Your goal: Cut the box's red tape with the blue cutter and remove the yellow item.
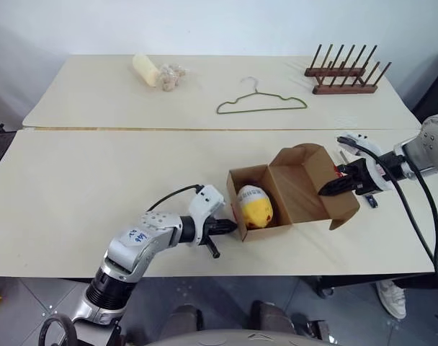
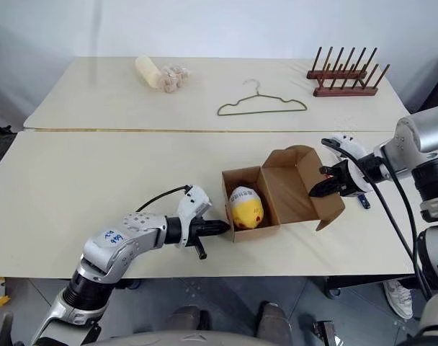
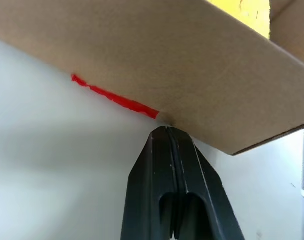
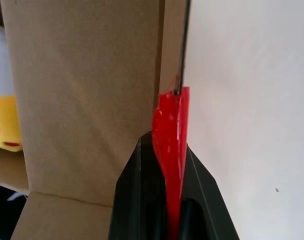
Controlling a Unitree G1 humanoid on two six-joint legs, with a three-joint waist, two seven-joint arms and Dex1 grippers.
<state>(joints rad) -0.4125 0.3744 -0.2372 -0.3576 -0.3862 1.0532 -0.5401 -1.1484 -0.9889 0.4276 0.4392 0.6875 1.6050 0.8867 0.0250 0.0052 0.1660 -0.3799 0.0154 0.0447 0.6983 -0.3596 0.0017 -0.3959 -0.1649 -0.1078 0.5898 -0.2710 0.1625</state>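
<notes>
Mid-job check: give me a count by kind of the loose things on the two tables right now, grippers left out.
Cardboard box, lid open: 1
Yellow item inside the box: 1
Blue cutter lying past the box's lid: 1
Wire hanger: 1
Wooden rack: 1
Pale yellow roll: 1
Small bag of light lumps: 1
Total: 7

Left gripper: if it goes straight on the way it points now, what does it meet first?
Most likely the box: the left gripper, jaws shut, points at the near outer wall, close to the corner with the strip of red tape. Whether it already touches is unclear.
</notes>
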